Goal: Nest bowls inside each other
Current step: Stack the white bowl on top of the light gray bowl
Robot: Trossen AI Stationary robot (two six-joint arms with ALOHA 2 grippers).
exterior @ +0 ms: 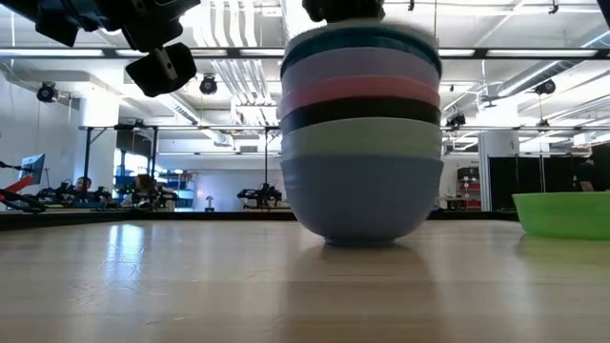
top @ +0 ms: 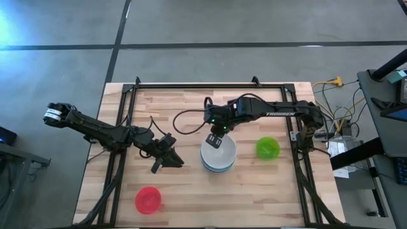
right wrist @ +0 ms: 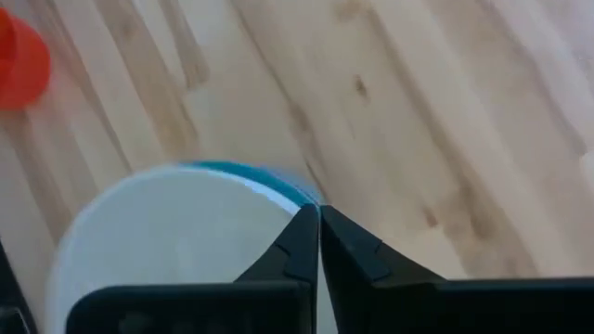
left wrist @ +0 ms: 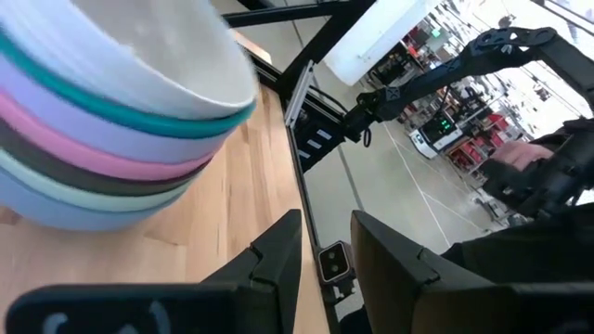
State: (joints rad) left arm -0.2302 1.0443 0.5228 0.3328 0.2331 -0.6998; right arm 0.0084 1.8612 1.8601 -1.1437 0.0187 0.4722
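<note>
A stack of nested bowls (top: 218,159) stands mid-table on its blue bottom bowl. From the bottom up the stack (exterior: 362,143) runs blue, mint green, black, pink, lavender, teal, with a white bowl (right wrist: 176,241) innermost. My right gripper (top: 215,140) is over the stack's far rim, shut there (right wrist: 318,215). My left gripper (top: 166,158) hovers open to the left of the stack (left wrist: 111,111), its fingers (left wrist: 325,260) touching nothing. A lime green bowl (top: 267,147) sits upright to the right of the stack. A red bowl (top: 148,200) sits near the front-left. My right gripper is just at the white bowl's rim (right wrist: 278,206), pointing down, its fingers together and holding nothing. The white bowl sits upright, nested in the teal bowl (right wrist: 251,176) on top of the stack.
The lime green bowl (exterior: 567,211) is close by on the stack's right. A black frame (top: 127,95) runs along the table's far and side edges. Bare wood lies between the stack and the red bowl (right wrist: 19,65). Cables (top: 337,114) hang off the right edge.
</note>
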